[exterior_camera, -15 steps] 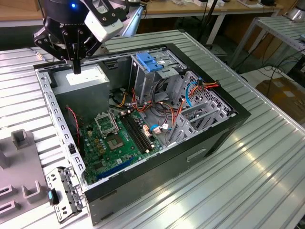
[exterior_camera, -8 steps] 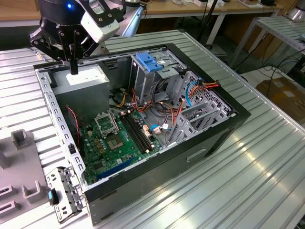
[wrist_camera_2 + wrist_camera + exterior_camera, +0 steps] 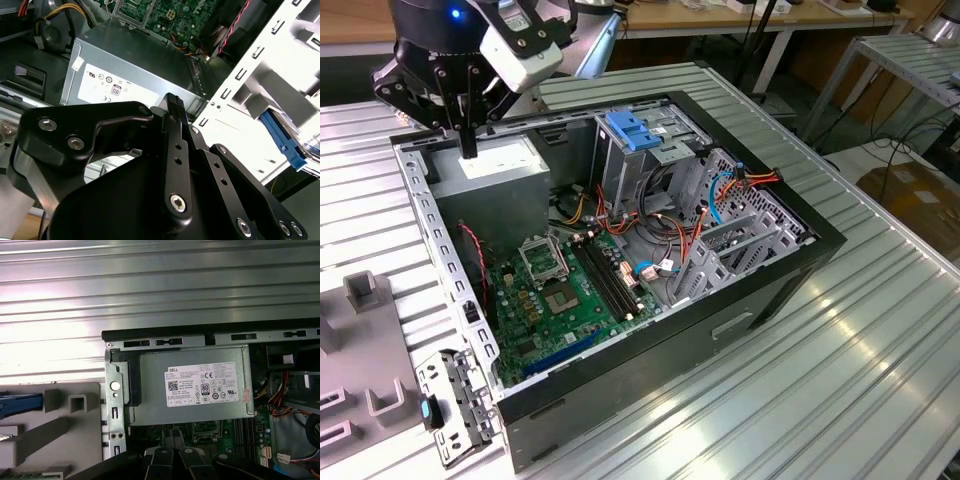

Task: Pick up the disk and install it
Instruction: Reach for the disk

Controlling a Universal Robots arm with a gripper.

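My gripper [image 3: 468,148] hangs shut and empty just above the grey power-supply box [image 3: 490,180] in the back corner of the open computer case [image 3: 760,290]. In both wrist views the black fingers [image 3: 172,102] press together with nothing between them, beside the box's white sticker [image 3: 200,385]. Off the case's side, a blue rail with a strip of silver metal, apparently the disk's edge [image 3: 281,139], lies on a grey fixture [image 3: 75,430]; the same blue rail [image 3: 20,402] shows in the first wrist view. Most of the disk is cut off by the picture edge.
Inside the case lie a green motherboard [image 3: 560,290], orange and red cables [image 3: 680,230], and a metal drive cage topped by a blue latch [image 3: 632,130]. A perforated metal rim [image 3: 430,250] borders the case. A grey fixture [image 3: 360,300] sits at the exterior view's left on the ribbed metal table [image 3: 840,380].
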